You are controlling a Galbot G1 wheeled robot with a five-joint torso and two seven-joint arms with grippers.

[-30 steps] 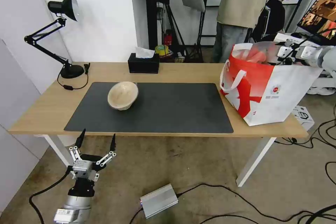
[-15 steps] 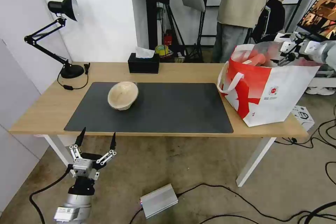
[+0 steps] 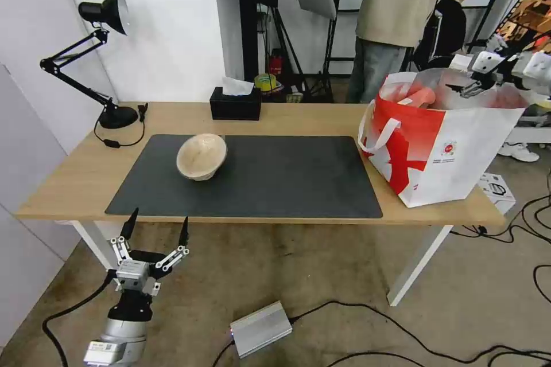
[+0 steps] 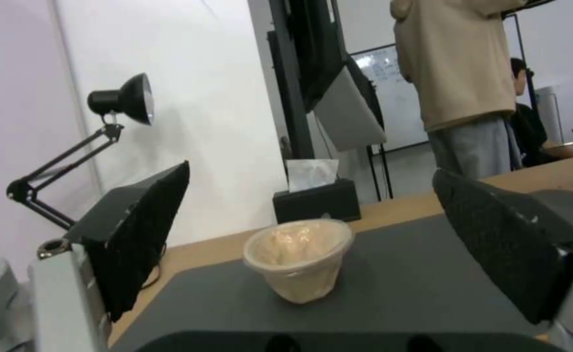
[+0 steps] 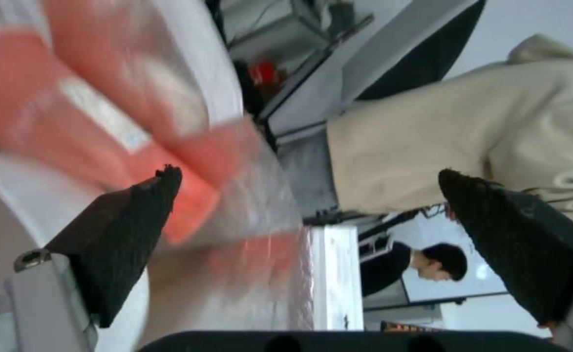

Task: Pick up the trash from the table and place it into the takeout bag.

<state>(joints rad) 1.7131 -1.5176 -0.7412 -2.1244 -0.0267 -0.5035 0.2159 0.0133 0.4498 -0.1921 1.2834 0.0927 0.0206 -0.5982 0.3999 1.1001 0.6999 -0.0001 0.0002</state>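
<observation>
A beige pulp bowl (image 3: 201, 156) sits tilted on the dark grey mat (image 3: 287, 178) of the table (image 3: 298, 117); the left wrist view shows the same bowl (image 4: 299, 259) ahead. The red-and-white takeout bag (image 3: 442, 143) stands open at the table's right end with a red cup (image 3: 423, 96) lying inside. My right gripper (image 3: 466, 85) hovers open and empty above the bag's far right rim; between its fingers the right wrist view shows foil lining (image 5: 254, 205). My left gripper (image 3: 156, 226) is open and empty, short of and higher than the table's front edge, in front of the bowl.
A black desk lamp (image 3: 103, 11) stands at the table's back left and a black tissue box (image 3: 235, 104) at the back middle. A silver box (image 3: 261, 328) and cables lie on the floor. People stand behind the table.
My right gripper has risen and drawn back to the right, out of the bag's mouth, and the bag's rim has shifted a little. The left arm and bowl have stayed put.
</observation>
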